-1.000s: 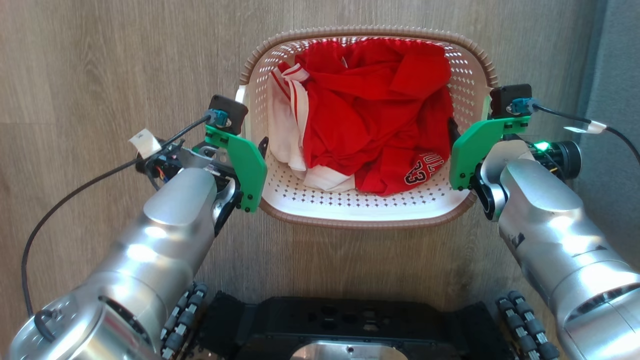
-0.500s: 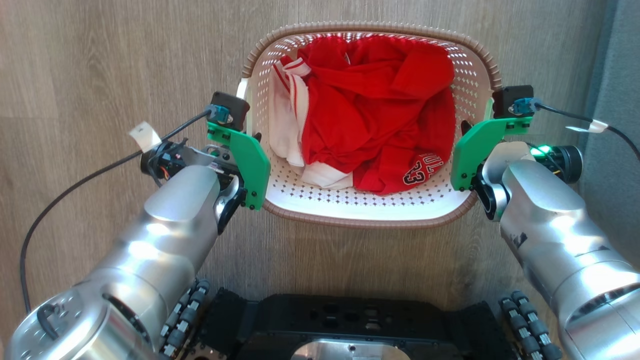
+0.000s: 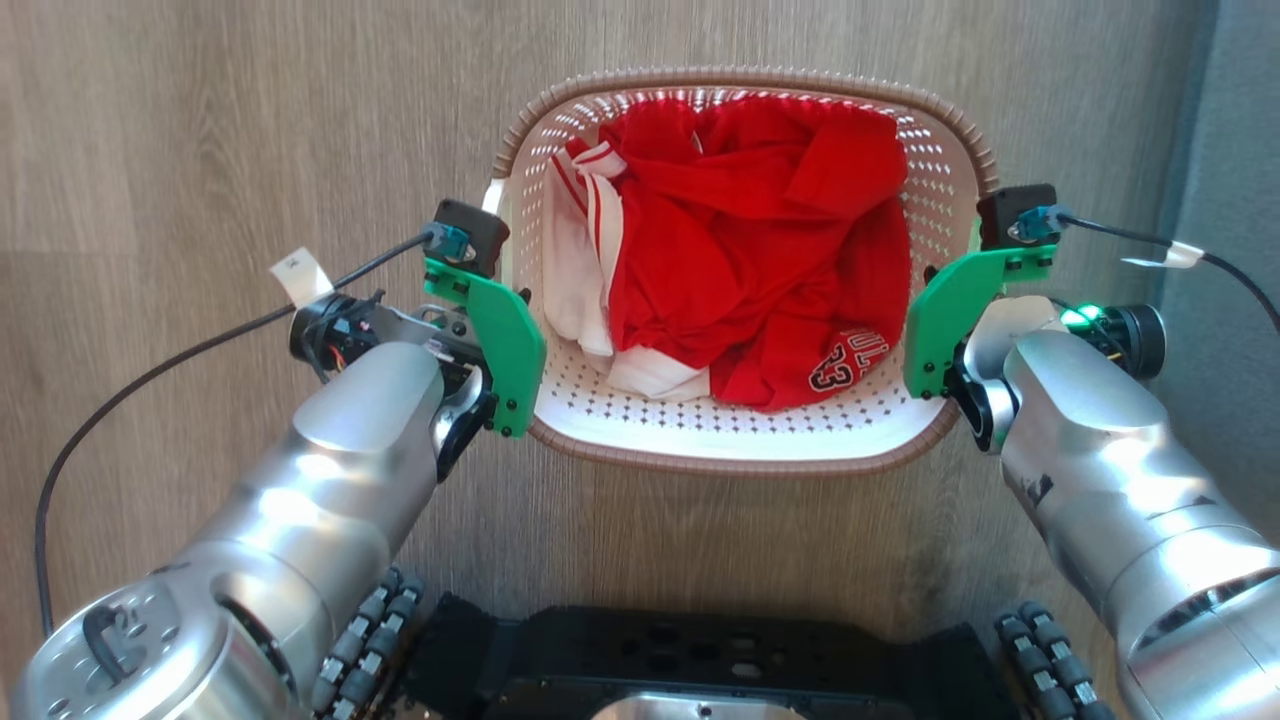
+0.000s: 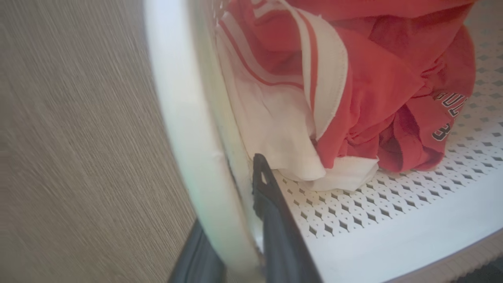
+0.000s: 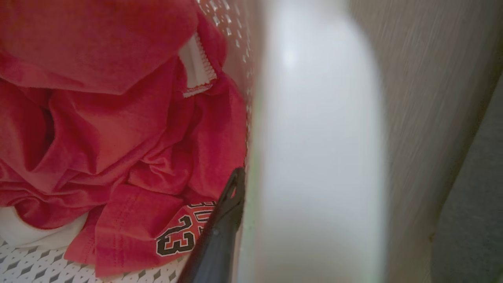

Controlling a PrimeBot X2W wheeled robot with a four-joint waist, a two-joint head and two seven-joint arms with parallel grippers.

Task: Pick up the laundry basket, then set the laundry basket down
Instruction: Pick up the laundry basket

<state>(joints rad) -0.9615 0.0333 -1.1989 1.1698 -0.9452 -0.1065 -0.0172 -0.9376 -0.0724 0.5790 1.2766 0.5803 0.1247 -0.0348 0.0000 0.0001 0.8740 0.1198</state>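
Note:
The laundry basket (image 3: 740,455), cream-white with perforated walls and a brown rim, sits between my two arms over the wooden floor. It holds red and white clothes (image 3: 750,250). My left gripper (image 3: 515,300) is shut on the basket's left white handle (image 4: 188,129); one dark finger (image 4: 271,220) lies inside the wall and the other outside. My right gripper (image 3: 925,275) is shut on the right handle (image 5: 314,137), with one finger (image 5: 224,220) inside beside the red jersey. I cannot tell whether the basket's bottom touches the floor.
Wood-look floor (image 3: 200,120) surrounds the basket. A grey upright surface (image 3: 1240,150) stands close to the right arm. My black base (image 3: 700,650) and its wheels lie just below the basket. Cables trail from both wrists.
The basket and both grippers sit slightly lower in the head view and look a little smaller. My base has shifted down as well, so the camera moved. Both grippers have closed on the handles.

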